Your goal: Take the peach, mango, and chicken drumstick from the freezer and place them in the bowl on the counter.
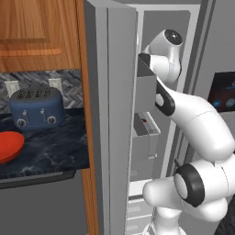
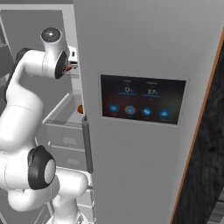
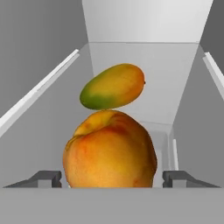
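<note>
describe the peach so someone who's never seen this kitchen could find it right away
Look inside the open freezer, in its grey drawer. The peach sits between the open gripper fingers. It is round and orange-red, unlike the longer green-yellow mango beyond it.

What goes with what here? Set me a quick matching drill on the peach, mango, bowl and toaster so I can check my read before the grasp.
Things:
1. peach
2. mango
3. bowl
4. toaster

Descriptions:
A. blue, standing at the back of the counter
B. green-yellow, lying just beyond the round fruit in the hand view
C. red-orange, on the counter in front of the toaster
D. between the two fingertips of the gripper

Pairs: 1-D, 2-B, 3-C, 4-A
</note>
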